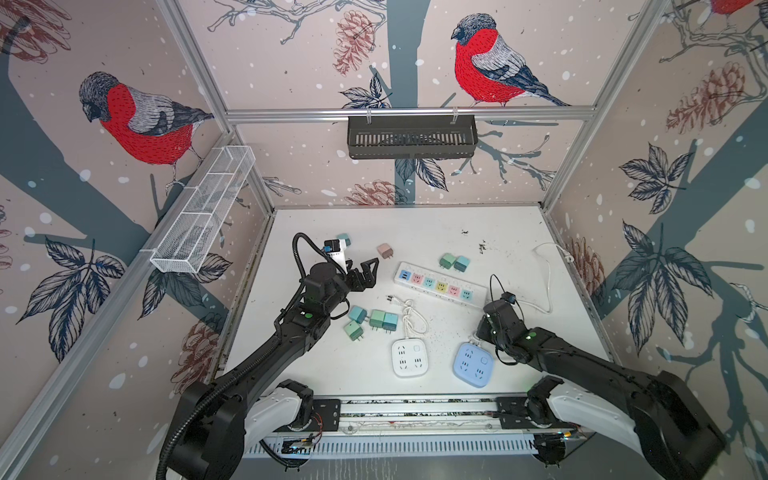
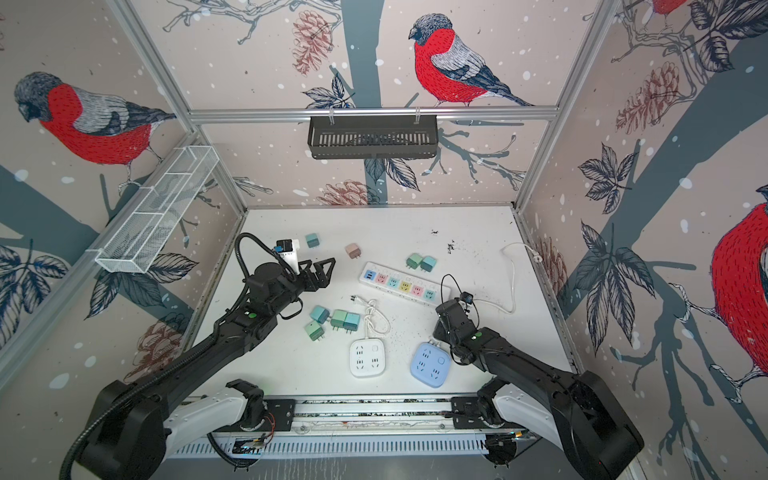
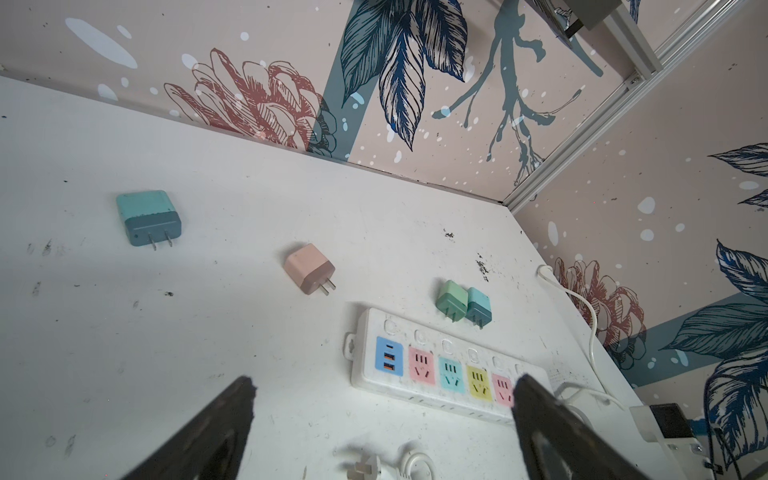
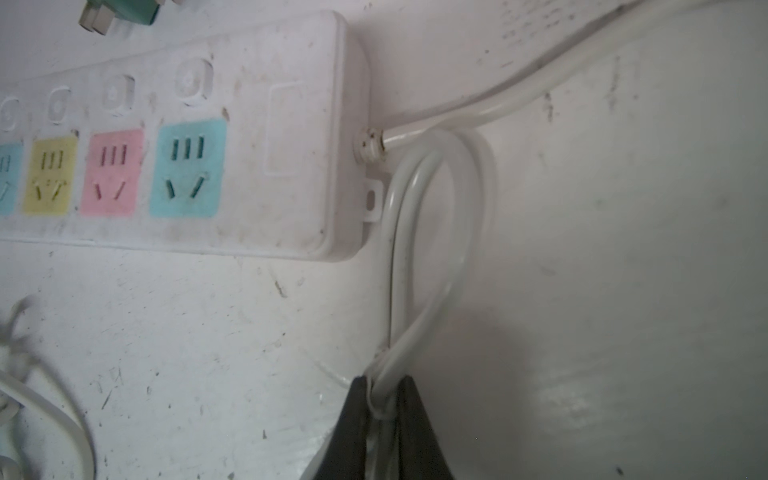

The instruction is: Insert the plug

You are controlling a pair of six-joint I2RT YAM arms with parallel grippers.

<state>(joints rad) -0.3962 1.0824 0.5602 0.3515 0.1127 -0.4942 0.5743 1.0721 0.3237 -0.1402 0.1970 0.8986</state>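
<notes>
Cable loop (image 4: 476, 208) lengthwise toward power strip (image 4: 257, 199)

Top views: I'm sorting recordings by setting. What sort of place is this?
Probably a robot test cell, not a home: printed wall panels in an aluminium frame, two arms mounted on a rail by the white table, and a power strip with loose plug adapters laid out.

1. Hidden beneath its own wrist in both top views: right gripper (image 4: 384, 390); cropped by the frame edge in the right wrist view.
2. Also cropped there: power strip (image 4: 291, 187), green plug (image 4: 133, 10).
3. Not covered by the right arm (image 1: 582, 357): blue socket cube (image 1: 473, 368).
4. Untraceable past the pinch, possibly that cube's: looped white cable (image 4: 401, 257).
</notes>
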